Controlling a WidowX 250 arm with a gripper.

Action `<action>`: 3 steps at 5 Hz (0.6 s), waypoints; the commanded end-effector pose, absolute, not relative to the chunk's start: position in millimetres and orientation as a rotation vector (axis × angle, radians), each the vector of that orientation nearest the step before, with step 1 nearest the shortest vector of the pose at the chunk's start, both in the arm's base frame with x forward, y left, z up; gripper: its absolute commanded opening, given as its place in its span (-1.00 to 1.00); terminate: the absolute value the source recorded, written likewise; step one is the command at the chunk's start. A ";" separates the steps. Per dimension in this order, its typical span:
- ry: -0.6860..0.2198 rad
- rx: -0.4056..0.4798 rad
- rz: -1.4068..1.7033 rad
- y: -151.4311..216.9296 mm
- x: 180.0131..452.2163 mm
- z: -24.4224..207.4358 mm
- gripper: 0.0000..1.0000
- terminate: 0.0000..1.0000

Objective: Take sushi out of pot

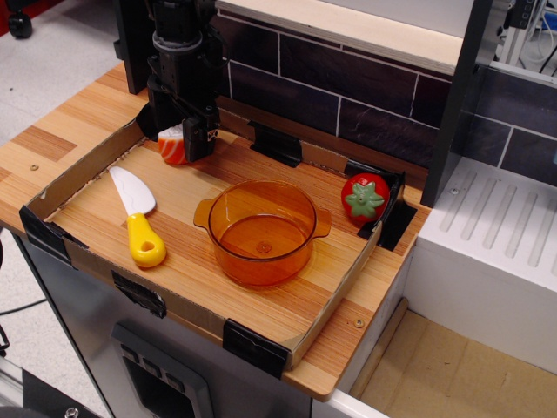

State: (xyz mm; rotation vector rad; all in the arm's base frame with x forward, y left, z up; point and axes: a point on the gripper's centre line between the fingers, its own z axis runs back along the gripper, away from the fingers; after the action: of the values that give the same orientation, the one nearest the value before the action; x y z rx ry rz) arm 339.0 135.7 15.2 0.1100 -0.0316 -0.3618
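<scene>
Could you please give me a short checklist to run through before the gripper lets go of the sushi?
1. Sushi out of the pot: ok, the pot looks empty.
2. Gripper shut on the sushi: ok, the piece sits between its fingers.
3. Sushi low enough to release: cannot tell, it is close to the tray floor but contact is not clear.
4. Drop spot free: ok, bare wood lies under it at the tray's back left.
5. Knife clear of the spot: ok, it lies nearer the front.
6. Strawberry toy out of the way: ok, it sits at the tray's far right corner.
</scene>
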 end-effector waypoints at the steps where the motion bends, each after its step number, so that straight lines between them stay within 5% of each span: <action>1: -0.243 0.190 -0.312 143.2 321.7 109.4 1.00 -1.00; 3: -0.248 0.158 -0.327 136.4 316.1 130.0 1.00 -1.00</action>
State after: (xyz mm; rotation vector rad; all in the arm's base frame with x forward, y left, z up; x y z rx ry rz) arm 326.3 123.0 104.0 0.1191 -0.1857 -0.3343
